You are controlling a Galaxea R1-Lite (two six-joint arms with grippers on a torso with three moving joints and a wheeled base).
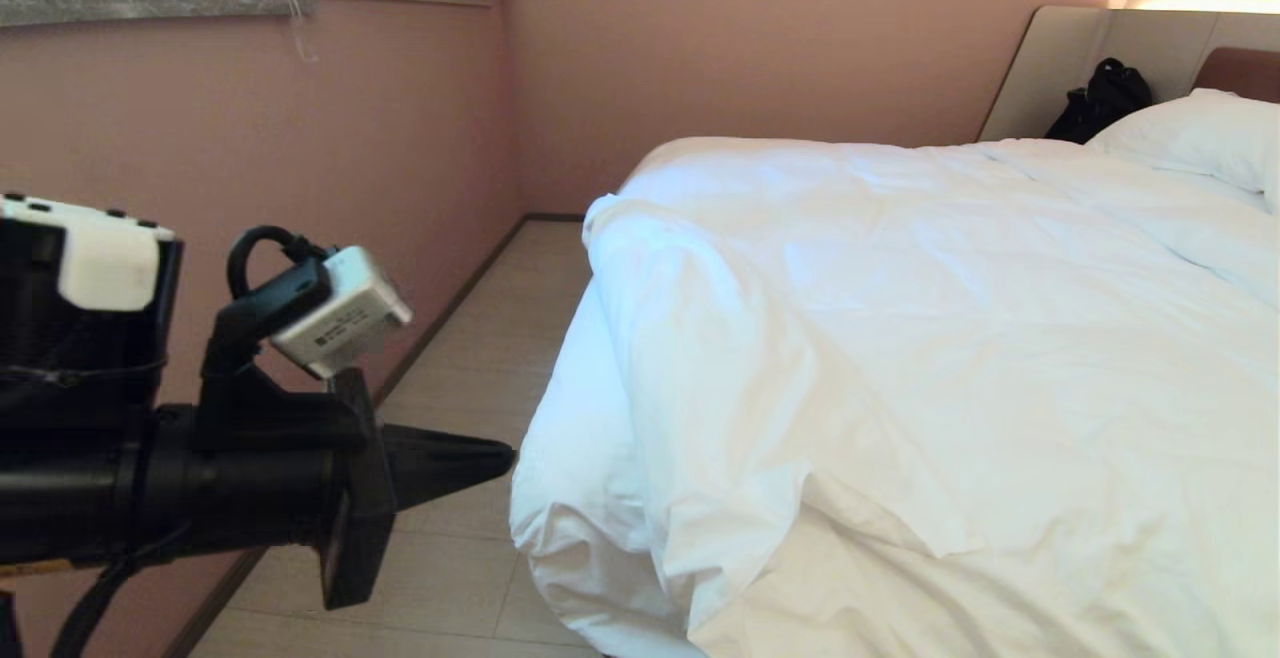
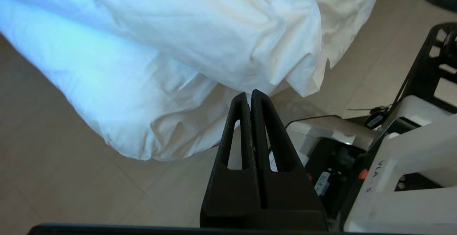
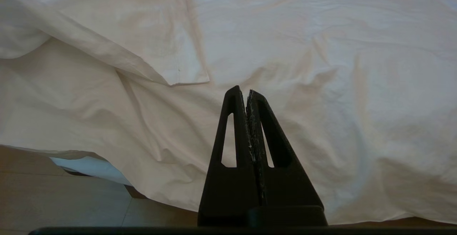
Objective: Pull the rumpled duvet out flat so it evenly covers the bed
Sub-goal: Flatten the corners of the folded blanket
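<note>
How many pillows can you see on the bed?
1: a white pillow at the head end of the bed, by the headboard. More may be hidden past the picture's edge.
</note>
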